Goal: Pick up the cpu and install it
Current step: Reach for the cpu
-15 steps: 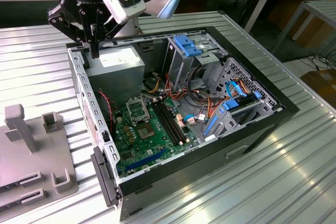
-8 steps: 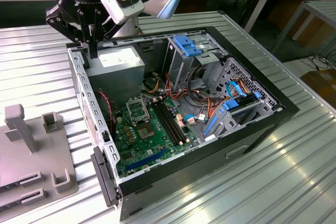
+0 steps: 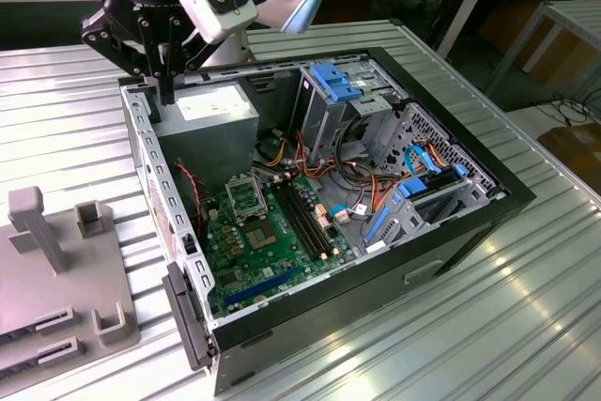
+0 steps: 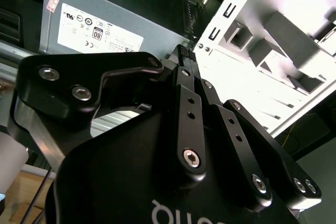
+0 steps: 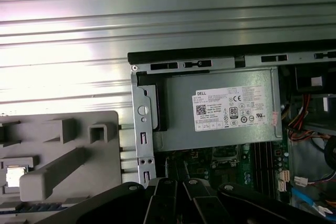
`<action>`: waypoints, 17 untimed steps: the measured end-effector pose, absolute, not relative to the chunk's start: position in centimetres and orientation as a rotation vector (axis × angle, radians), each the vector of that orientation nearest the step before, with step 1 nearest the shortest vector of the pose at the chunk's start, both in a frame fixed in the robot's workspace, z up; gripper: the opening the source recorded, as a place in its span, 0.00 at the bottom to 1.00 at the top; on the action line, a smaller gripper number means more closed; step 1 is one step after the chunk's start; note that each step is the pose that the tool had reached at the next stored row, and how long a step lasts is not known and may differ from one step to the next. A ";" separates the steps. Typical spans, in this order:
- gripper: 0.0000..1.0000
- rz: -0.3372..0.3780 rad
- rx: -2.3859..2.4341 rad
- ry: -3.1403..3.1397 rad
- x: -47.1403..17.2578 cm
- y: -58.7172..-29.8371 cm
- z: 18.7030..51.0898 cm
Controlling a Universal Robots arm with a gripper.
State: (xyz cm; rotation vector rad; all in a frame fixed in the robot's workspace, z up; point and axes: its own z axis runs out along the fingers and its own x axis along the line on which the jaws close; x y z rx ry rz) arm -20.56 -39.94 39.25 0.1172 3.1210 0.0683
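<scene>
The cpu (image 5: 14,176), a small silvery square, lies in a recess of the grey fixture (image 5: 68,150) outside the computer case. My gripper (image 3: 167,93) hangs over the case's back corner, above the edge of the power supply (image 3: 214,110), well away from the cpu. Its black fingers (image 4: 185,59) stand pressed together, shut, with nothing between them. On the green motherboard, the socket (image 3: 246,196) is a square metal frame near the power supply.
The open black case (image 3: 376,251) holds memory slots (image 3: 305,218), bundled cables (image 3: 319,161) and blue drive brackets (image 3: 413,199). The grey fixture (image 3: 56,269) with upright posts stands at the exterior view's left on the ribbed metal table (image 3: 488,326).
</scene>
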 end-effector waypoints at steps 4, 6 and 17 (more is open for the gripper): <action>0.11 0.068 0.117 3.121 -20.9 -40.1 39.2; 0.11 0.068 0.117 3.122 -21.2 -40.2 39.2; 0.11 0.068 0.117 3.126 -22.8 -40.5 39.1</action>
